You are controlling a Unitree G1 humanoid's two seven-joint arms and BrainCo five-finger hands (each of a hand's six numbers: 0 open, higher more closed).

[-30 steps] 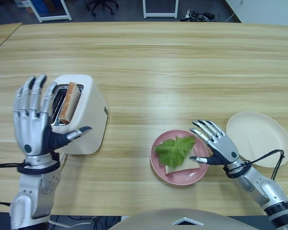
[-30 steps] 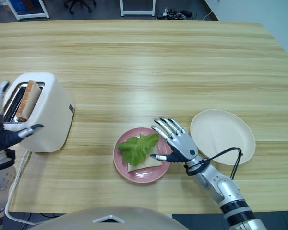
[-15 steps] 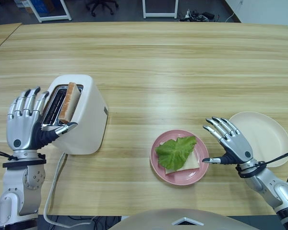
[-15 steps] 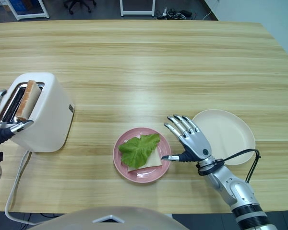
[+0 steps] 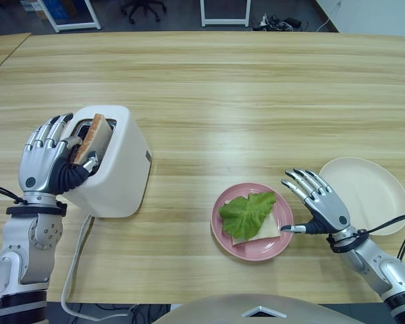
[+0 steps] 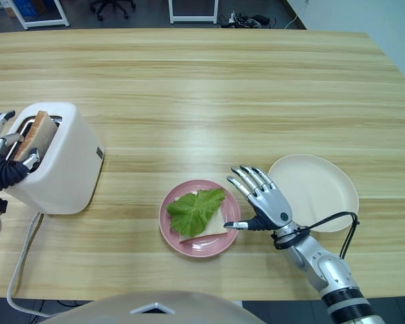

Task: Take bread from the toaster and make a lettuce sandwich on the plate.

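Note:
A white toaster [image 5: 115, 165] stands at the table's left with a slice of toast [image 5: 94, 133] upright in its slot. My left hand [image 5: 50, 156] is at the toaster's top, its fingers curled behind the slice and its thumb against the slice's front. A pink plate [image 5: 251, 251] near the front edge holds a bread slice [image 5: 263, 233] with a lettuce leaf [image 5: 245, 212] on top. Just right of that plate my right hand [image 5: 320, 207] rests with fingers spread, its thumb tip by the rim.
An empty cream plate [image 5: 364, 194] lies to the right of my right hand. The toaster's cable [image 5: 73, 260] trails to the front edge. A black cable [image 5: 391, 226] loops from my right wrist. The wooden table [image 5: 243, 94] stretches bare behind.
My left hand has moved forward from beside the toaster and curled onto the toast. My right hand drew off the pink plate to its right side.

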